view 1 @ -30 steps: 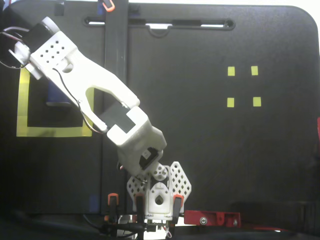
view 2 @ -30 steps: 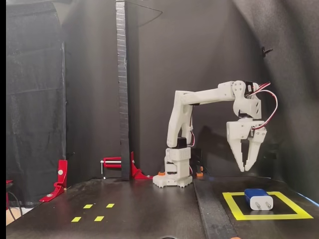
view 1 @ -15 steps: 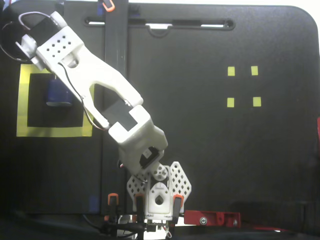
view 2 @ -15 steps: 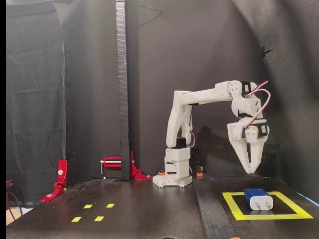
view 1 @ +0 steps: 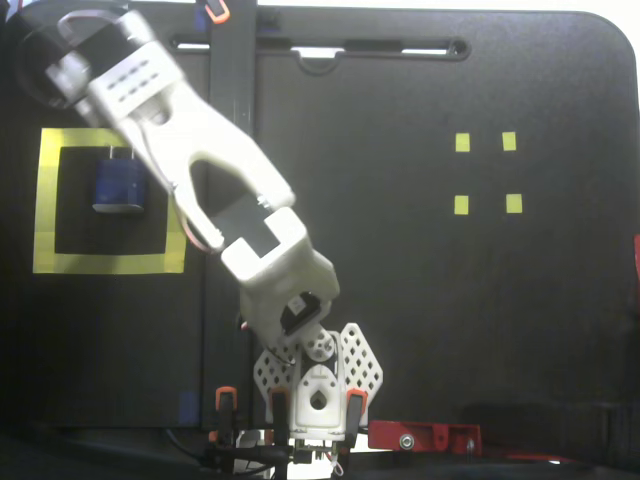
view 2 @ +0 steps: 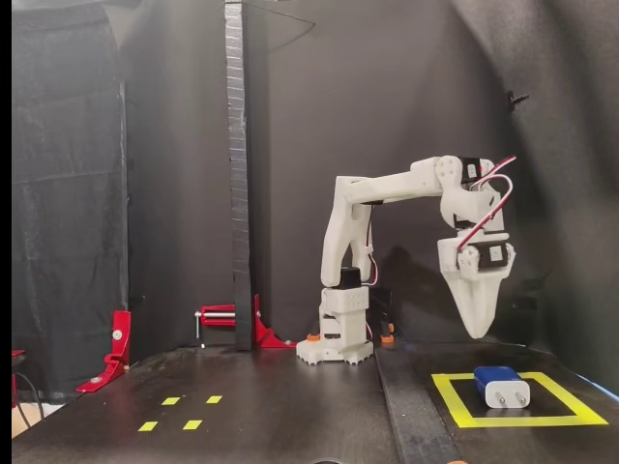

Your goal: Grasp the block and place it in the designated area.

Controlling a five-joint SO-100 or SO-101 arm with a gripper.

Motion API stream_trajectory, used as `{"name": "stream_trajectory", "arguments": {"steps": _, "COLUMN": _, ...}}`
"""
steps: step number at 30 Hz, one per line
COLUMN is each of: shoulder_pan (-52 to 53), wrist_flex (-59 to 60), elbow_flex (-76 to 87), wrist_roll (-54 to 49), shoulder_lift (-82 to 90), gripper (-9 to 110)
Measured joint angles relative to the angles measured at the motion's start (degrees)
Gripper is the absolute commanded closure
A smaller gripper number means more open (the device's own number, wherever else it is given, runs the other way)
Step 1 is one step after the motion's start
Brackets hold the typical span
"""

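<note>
Block (view 2: 502, 386): rests inside the yellow frame (view 2: 455, 401), lower right.
Claw (view 2: 476, 332): pressed together, empty, above.
Risk: a low sweep could knock the block out.

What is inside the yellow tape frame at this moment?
The blue block lies on the black surface inside the yellow tape frame, nothing else. From above, the arm covers the frame's top right corner. The gripper hangs above, apart.

The black table (view 1: 400, 300) carries a square frame of wide yellow tape, the designated area (view 1: 45, 200) (view 2: 455, 401). The dark blue block (view 1: 118, 186) (view 2: 502, 386) lies flat inside the frame, its prongs pointing to the picture's top in the fixed view from above. Four small yellow tape squares (view 1: 486, 172) (view 2: 180, 412) sit well apart from the frame. The arm's white base (view 1: 318, 385) (view 2: 336, 340) stands at the table's edge, with red clamps (view 1: 424, 436) (view 2: 230, 323) beside it.
</note>
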Motion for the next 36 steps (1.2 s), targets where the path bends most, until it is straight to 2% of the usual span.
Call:
{"name": "stream_trajectory", "arguments": {"steps": 19, "shoulder_pan": 36.1, "wrist_flex": -0.2, "elbow_flex": 0.0, "wrist_roll": -12.7, "shoulder_lift": 1.0, "gripper": 102}}
{"name": "stream_trajectory", "arguments": {"steps": 31, "shoulder_pan": 38.4, "wrist_flex": -0.4, "elbow_flex": 1.1, "wrist_roll": -15.0, "shoulder_lift": 7.7, "gripper": 102}}
{"name": "stream_trajectory", "arguments": {"steps": 36, "shoulder_pan": 38.3, "wrist_flex": -7.7, "elbow_flex": 9.2, "wrist_roll": -15.9, "shoulder_lift": 15.2, "gripper": 102}}
